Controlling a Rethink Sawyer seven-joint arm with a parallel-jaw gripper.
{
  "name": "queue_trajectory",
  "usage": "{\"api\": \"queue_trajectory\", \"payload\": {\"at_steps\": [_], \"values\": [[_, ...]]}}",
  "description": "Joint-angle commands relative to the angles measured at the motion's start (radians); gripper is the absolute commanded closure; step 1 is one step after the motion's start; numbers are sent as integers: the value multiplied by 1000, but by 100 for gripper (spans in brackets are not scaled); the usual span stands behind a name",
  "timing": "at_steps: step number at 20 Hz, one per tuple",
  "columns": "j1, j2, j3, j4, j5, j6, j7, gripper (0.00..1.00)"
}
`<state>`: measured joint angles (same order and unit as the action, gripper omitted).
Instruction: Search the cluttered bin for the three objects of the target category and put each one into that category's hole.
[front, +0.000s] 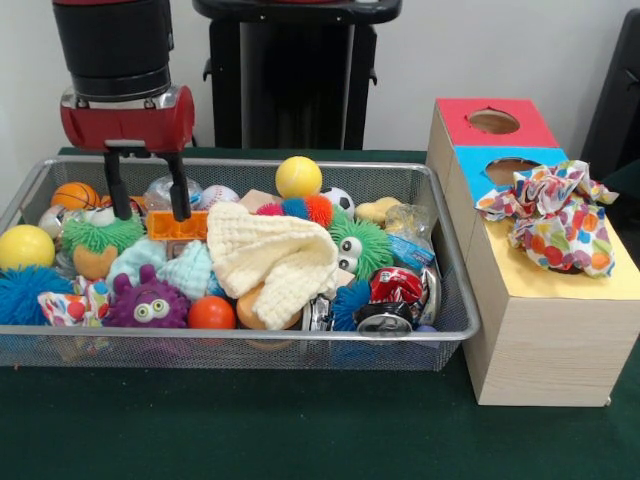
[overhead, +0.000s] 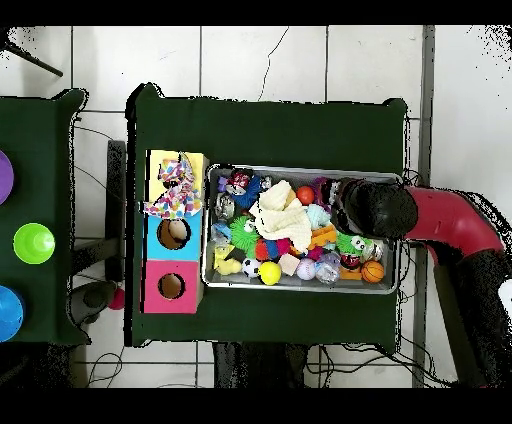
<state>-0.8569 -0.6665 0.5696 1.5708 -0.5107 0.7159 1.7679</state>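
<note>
The wire mesh bin (front: 250, 166) is full of toys and cloths. My gripper (front: 148, 195) hangs open and empty over its left part, one finger over a green spiky toy, the other in front of an orange toy (front: 176, 226). Printed cloth (front: 555, 215), white with coloured dots, lies bunched on the yellow top (front: 560, 285) of the wooden box and spills onto the blue top; I cannot tell how many pieces it is. It covers the yellow top's hole. Another printed cloth piece (front: 68, 306) lies at the bin's front left corner. In the overhead view the arm's wrist (overhead: 372, 208) hides the gripper, and the cloth (overhead: 172, 188) shows on the box.
A cream knitted cloth (front: 275, 255) lies mid-bin, with a mint knitted cloth (front: 186, 268) to its left. Balls, spiky toys and crushed cans surround them. The blue-topped hole (front: 508, 168) and red-topped hole (front: 494, 121) are behind the yellow top.
</note>
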Motion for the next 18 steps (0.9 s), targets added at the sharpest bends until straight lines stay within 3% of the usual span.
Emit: {"api": "queue_trajectory", "payload": {"at_steps": [1,9,18], "values": [[-41,61,71,-62,-66,158,-383,0],[-105,170,116,-161,-109,179,-510,0],[-101,229,98,-266,-155,172,-601,0]]}}
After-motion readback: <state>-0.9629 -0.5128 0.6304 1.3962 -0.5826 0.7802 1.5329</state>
